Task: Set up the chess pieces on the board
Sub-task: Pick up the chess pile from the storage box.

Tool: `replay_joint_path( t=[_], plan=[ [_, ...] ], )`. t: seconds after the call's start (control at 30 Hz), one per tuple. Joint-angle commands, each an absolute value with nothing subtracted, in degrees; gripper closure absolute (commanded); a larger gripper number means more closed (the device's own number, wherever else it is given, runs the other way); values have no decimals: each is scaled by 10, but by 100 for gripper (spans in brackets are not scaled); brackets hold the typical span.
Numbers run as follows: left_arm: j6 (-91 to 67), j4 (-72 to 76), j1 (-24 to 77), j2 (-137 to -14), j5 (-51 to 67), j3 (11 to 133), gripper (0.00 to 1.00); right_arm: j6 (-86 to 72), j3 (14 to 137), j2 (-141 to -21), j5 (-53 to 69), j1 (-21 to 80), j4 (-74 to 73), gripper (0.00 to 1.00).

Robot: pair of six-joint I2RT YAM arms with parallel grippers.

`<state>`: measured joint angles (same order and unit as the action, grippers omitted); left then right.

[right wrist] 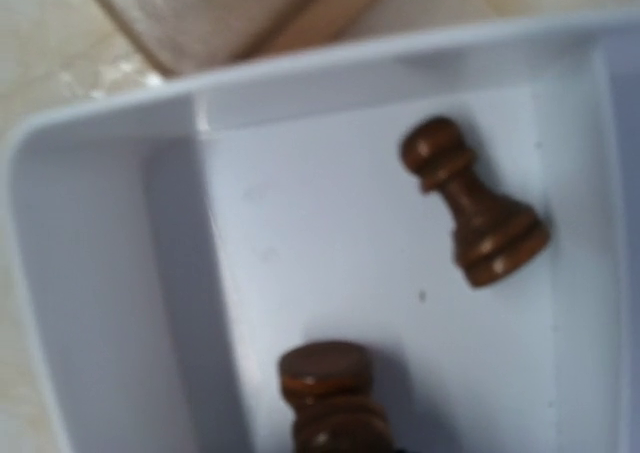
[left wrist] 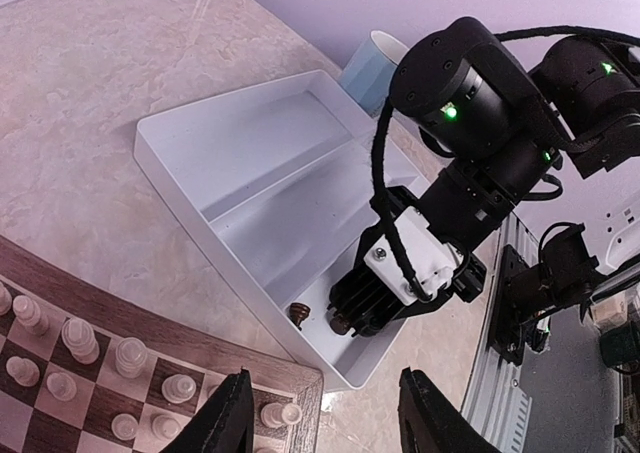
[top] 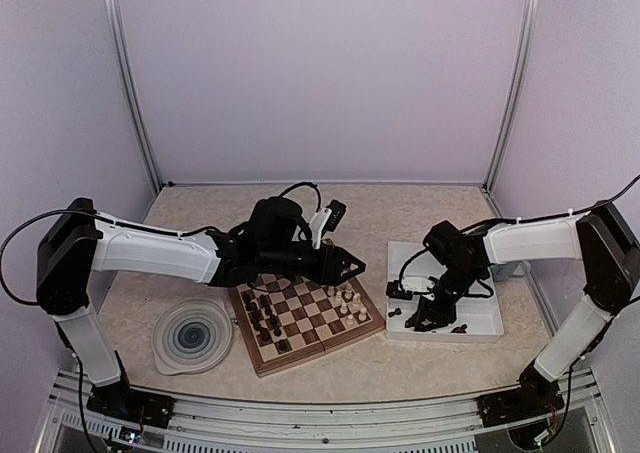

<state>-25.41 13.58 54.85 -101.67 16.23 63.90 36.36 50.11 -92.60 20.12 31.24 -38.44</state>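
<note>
Glossy wooden chess pieces (right wrist: 475, 213); smooth plastic tray (left wrist: 280, 193); wooden board (top: 300, 323)

Robot lab cell: plain lilac walls (top: 320, 73), aluminium frame posts (top: 130, 83).

The top external view overlooks the beige marbled table (top: 420, 213) from behind, while both wrist views share the white rectangular three-compartment tray (left wrist: 250, 173), the left obliquely, the right closely from above
</note>
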Motion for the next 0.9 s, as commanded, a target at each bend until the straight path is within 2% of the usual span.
replay_joint_path(
  t=[0.0, 0.2, 0.63, 0.73, 0.87],
  plan=[
    [-245, 136, 552, -1003, 163, 634, 50, 369, 525, -908, 241, 304, -411, 66],
    [-246, 139, 553, -1008, 169, 634, 50, 361, 541, -914, 263, 301, -414, 66],
    [-247, 145, 553, -1008, 173, 622, 50, 354, 565, -922, 264, 299, -438, 86],
    [-247, 147, 553, -1008, 173, 620, 50, 351, 564, -921, 262, 299, -440, 86],
    [-249, 151, 553, -1007, 175, 615, 50, 346, 558, -924, 256, 298, -436, 81]
  ],
)
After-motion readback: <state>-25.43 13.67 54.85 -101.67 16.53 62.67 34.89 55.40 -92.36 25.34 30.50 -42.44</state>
